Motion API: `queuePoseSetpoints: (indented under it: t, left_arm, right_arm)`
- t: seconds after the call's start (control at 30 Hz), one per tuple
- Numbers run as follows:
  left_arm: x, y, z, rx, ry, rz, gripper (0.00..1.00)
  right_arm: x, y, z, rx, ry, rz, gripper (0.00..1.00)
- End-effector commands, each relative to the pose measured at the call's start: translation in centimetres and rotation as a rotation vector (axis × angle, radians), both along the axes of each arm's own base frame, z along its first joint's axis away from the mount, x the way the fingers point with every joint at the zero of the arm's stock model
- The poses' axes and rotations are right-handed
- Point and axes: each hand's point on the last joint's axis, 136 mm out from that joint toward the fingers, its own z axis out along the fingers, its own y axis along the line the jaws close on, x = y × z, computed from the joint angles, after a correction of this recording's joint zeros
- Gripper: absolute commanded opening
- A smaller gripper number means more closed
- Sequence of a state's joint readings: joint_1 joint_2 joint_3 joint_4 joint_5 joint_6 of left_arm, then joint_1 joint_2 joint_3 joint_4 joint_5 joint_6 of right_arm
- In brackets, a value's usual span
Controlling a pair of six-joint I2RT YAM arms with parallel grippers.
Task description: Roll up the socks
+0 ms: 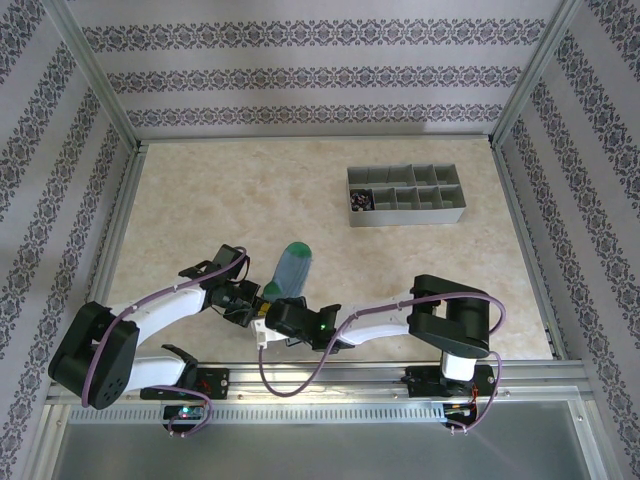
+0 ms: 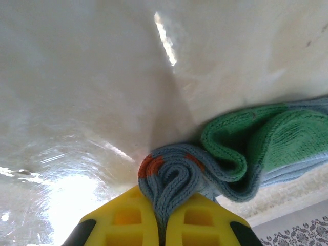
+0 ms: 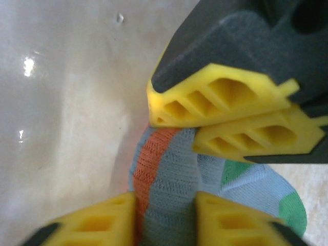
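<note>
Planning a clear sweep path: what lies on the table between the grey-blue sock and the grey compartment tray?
Nothing: the top view shows bare marbled tabletop between the grey-blue sock and the compartment tray.

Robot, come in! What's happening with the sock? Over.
Left hand shut on blue sock, cuff end. Right hand closing on it too, close alongside. Grey tray far off, not in way.
</note>
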State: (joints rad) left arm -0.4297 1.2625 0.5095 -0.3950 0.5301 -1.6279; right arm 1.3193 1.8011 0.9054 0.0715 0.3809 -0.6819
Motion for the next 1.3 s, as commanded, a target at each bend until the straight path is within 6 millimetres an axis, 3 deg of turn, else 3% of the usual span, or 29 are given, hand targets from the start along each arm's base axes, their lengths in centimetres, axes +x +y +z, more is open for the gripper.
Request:
queuePoseSetpoints:
  t: [0.0, 0.03, 0.17, 0.4, 0.57, 0.7, 0.9, 1.03, 1.27]
  left_arm:
    - [-2.0, 1.9, -1.4, 0.085, 0.097, 0.015, 0.0]
    - [-2.0, 1.9, -1.4, 0.085, 0.096, 0.018, 0.0]
    - [-1.6, 2.0, -0.8, 0.079, 0.063, 0.023, 0.0]
    - [0.0, 1.7, 1.5, 0.028, -0.056, 0.037, 0.43]
    - [1.4, 1.9, 3.6, 0.014, -0.18, 0.028, 0.54]
    - [2.1, 1.1, 4.4, -0.037, -0.258, 0.013, 0.55]
    - [1.6, 0.7, 4.2, -0.067, -0.273, -0.002, 0.53]
    - [2.3, -0.1, 4.0, -0.093, -0.306, -0.005, 0.53]
    - [2.7, -1.4, 2.5, -0.09, -0.295, -0.042, 0.52]
  right_arm:
    - [0.4, 0.8, 0.5, 0.011, 0.012, -0.008, 0.06]
    - [0.2, 0.7, 0.3, 0.011, 0.039, -0.011, 0.0]
    - [-0.9, -0.5, -0.9, 0.017, 0.237, -0.056, 0.0]
    - [-2.9, -2.5, -2.9, 0.058, 0.726, -0.185, 0.0]
    - [-3.0, -3.4, -3.5, 0.082, 0.978, -0.272, 0.0]
    - [-2.5, -4.3, -4.2, 0.064, 1.094, -0.34, 0.0]
    - [-1.0, -5.2, -4.5, 0.086, 1.192, -0.43, 0.0]
    - [-0.3, -5.6, -4.7, 0.094, 1.256, -0.481, 0.0]
    - [0.3, -6.3, -5.8, 0.068, 1.334, -0.569, 0.0]
